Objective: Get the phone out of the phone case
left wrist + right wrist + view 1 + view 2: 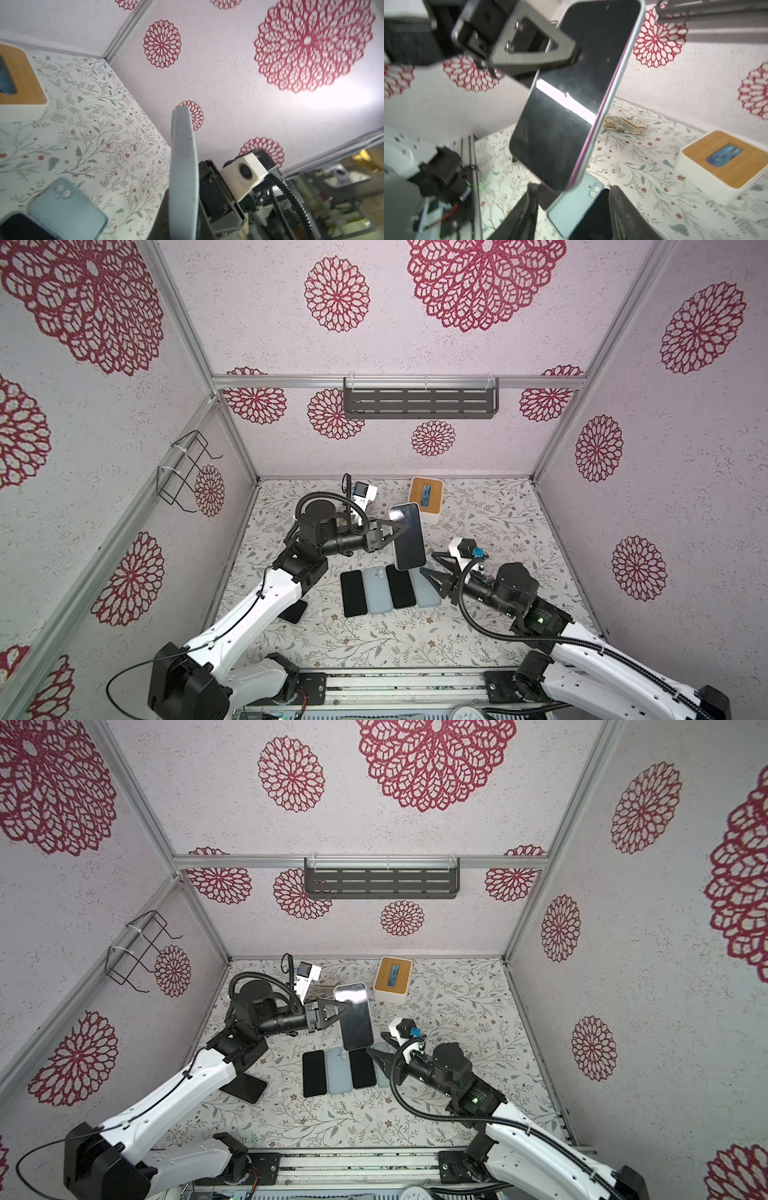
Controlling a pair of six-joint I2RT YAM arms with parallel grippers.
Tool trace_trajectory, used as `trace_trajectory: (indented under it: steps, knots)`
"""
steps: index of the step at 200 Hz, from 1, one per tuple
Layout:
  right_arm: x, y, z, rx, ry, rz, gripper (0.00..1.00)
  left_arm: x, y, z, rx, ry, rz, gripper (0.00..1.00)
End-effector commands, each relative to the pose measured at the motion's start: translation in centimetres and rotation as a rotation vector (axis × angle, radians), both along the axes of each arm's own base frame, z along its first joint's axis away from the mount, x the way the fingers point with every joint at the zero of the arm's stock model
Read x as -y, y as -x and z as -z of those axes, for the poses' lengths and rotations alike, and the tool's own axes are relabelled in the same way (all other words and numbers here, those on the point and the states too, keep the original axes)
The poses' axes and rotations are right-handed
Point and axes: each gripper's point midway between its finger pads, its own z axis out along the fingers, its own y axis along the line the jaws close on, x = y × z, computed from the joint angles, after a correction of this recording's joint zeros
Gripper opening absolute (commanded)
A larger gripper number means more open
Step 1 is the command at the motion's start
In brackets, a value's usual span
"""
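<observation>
The phone (411, 549) sits inside its pale case (182, 166). A light rim hugs its purple edge in the right wrist view, so I judge nothing is separated yet and the whole removal is left to do. It hangs screen-up above the table (415, 639), over a row of loose handsets (377, 591). The left gripper (401, 533) pinches one long side, its arm reaching in roughly level. The right gripper (427, 563) sits just beside the phone's near end, jaws spread — holding nothing.

The phone (566, 124) has a glossy, mirror-like dark screen. Its pale phone case (182, 166) looks smooth and matt. The white box (708, 182) has a matt wooden lid.
</observation>
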Motion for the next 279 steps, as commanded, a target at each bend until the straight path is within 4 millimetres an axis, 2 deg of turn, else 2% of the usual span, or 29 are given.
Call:
trace_trajectory:
  steps: [1,14,29,58,105,160,219,279]
  knots:
    - [0.4,0.4,-2.6,-0.196,-0.273,0.000,0.56,-0.1,-1.7,-3.5,-0.157,0.292,-0.030,0.00]
    - [1.2,0.3,-2.6,-0.221,-0.315,0.029,0.55,-0.1,-2.3,-2.6,-0.205,0.307,-0.049,0.00]
    - [1.8,0.6,-2.6,-0.239,-0.354,0.034,0.54,-0.1,-2.4,-2.7,-0.216,0.331,-0.054,0.00]
    - [2.9,0.3,-1.5,-0.313,-0.400,0.087,0.53,-0.3,-2.4,-3.4,-0.217,0.352,-0.066,0.00]
    - [2.7,0.7,-3.1,-0.330,-0.556,-0.007,0.53,0.2,-1.7,-3.8,-0.208,0.356,-0.048,0.00]
    - [2.4,0.3,-3.7,-0.349,-0.646,-0.048,0.53,0.0,-1.4,-3.9,-0.195,0.364,-0.049,0.00]
    - [2.4,-0.7,-3.3,-0.370,-0.686,-0.045,0.51,-0.1,-0.9,-4.2,-0.176,0.366,-0.045,0.00]
    - [2.5,-0.9,-3.9,-0.359,-0.705,-0.054,0.51,0.2,-0.6,-4.2,-0.171,0.366,-0.033,0.00]
